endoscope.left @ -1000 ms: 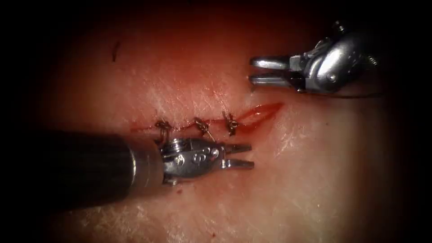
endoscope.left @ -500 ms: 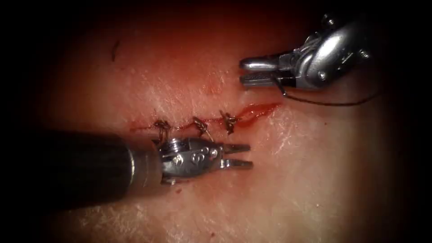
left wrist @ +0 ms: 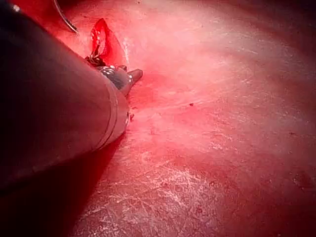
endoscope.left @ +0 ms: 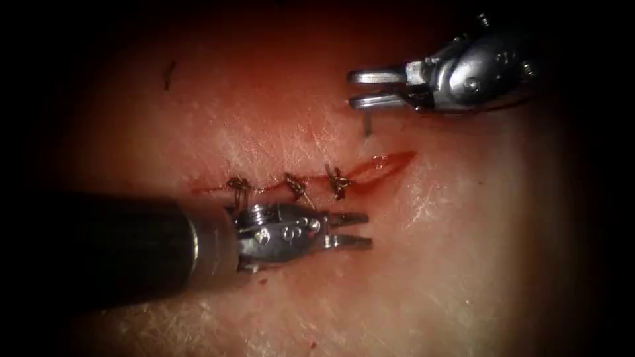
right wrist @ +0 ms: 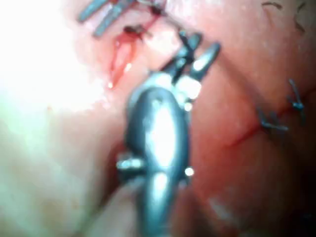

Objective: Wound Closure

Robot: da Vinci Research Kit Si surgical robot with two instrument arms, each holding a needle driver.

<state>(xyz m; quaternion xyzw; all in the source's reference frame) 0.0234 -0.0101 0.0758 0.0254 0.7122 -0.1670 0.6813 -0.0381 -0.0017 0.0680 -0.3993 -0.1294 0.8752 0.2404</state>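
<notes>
Across the middle of the endoscope view runs the cut (endoscope.left: 380, 165) in the tissue (endoscope.left: 463, 264). Three knotted stitches (endoscope.left: 296, 185) close its left and middle stretch, and its right end gapes, wet with red fluid (endoscope.left: 370, 173).

Above that open end, a short dark sliver (endoscope.left: 366, 124) hangs from the lower jaw of the right tool (endoscope.left: 374, 88) down to the tissue. Whether it is the needle or thread, and whether it enters the tissue, cannot be told. The left wrist view shows a thin curved wire (left wrist: 64, 19) near the gaping end.

The right tool reaches in from the upper right, its jaws narrowly apart with a clear gap. Whether they grip the sliver cannot be made out.

Just below the stitches lies the left tool (endoscope.left: 348, 229), pointing right, jaws slightly parted, holding nothing.
</notes>
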